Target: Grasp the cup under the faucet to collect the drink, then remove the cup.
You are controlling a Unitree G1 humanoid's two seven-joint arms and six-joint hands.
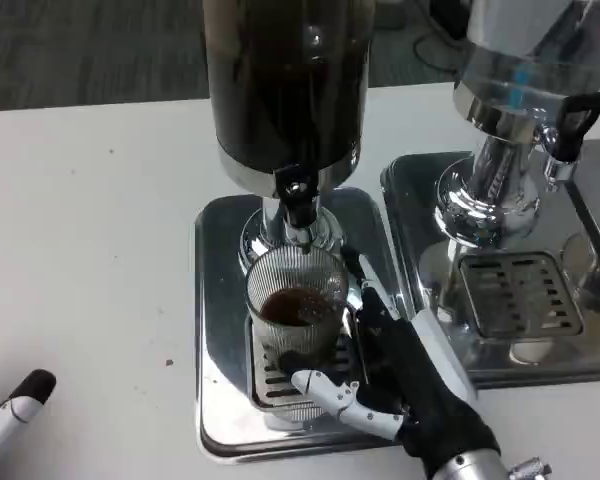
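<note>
Nearest to me, my right hand (395,375) is reaching in from the lower right and around the cup (297,312), with the thumb curling across the front of its base and the other fingers (365,290) running up its right side, but the hand is still open, not yet holding the cup. At the lower left edge, my left hand (15,405) is held above the white table (90,250) well apart from the cup; only its fingertips are showing, and I cannot tell how it is set. The cup is a ribbed clear glass, standing upright on the slotted grate of a shiny metal tray (215,330), and a little dark drink is sitting in its bottom. Directly above the cup's rim, the black faucet (298,200) is hanging from the dark drink dispenser (285,80). Farther to the right, a second dispenser (525,110) is standing on its own metal tray (420,200), with a black tap of its own.
</note>
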